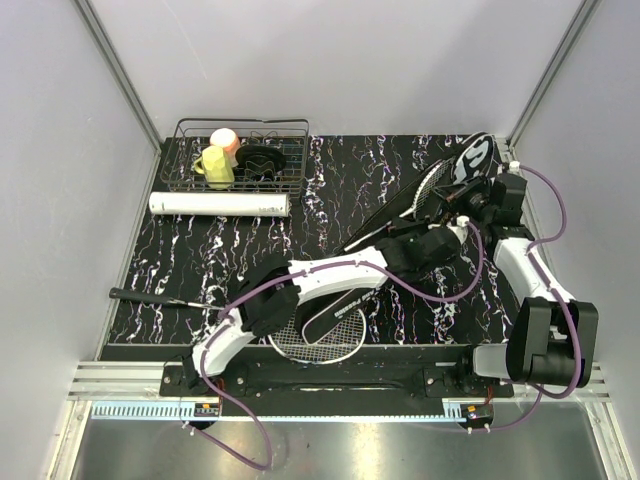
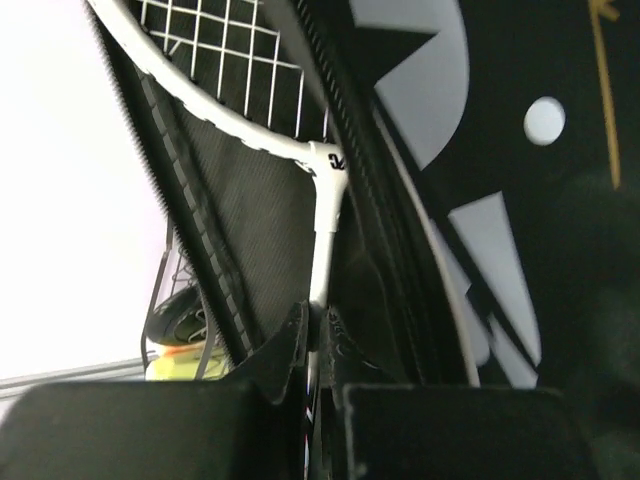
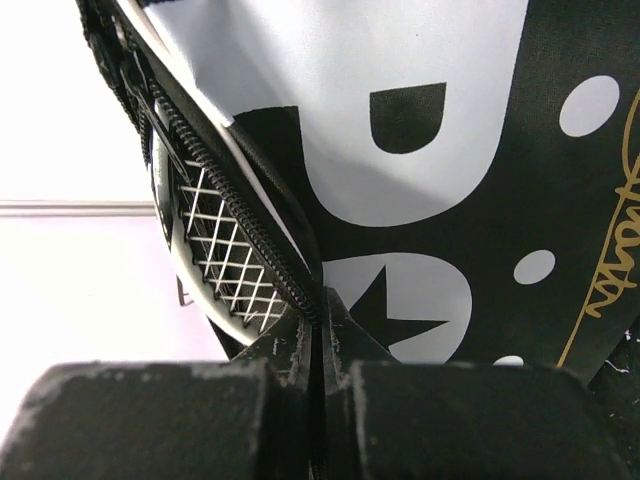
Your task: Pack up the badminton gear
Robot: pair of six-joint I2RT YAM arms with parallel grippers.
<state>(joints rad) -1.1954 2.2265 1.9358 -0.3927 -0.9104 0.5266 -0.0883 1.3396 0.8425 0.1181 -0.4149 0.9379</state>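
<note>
The black "SPORT" bag [image 1: 472, 158] lies at the far right, its mouth open. One racket's white-strung head [image 1: 430, 185] sits inside it. My left gripper [image 1: 452, 234] is shut on that racket's thin shaft [image 2: 318, 285] just below the white head [image 2: 225, 70], between the bag's zipper edges [image 2: 190, 200]. My right gripper [image 1: 472, 205] is shut on the bag's zipper edge [image 3: 300, 290], holding the printed flap [image 3: 440, 150] up over the racket head [image 3: 225, 260]. A second racket [image 1: 315, 346] lies at the near edge, its handle [image 1: 140, 296] pointing left. The white tube [image 1: 220, 204] lies at the far left. No shuttlecock shows.
A black wire basket [image 1: 243, 128] with a yellow cup [image 1: 215, 167] and a pink cup [image 1: 226, 140] stands at the back left, just behind the tube. My left arm [image 1: 330, 270] stretches diagonally across the black marbled table [image 1: 200, 255]. White walls close three sides.
</note>
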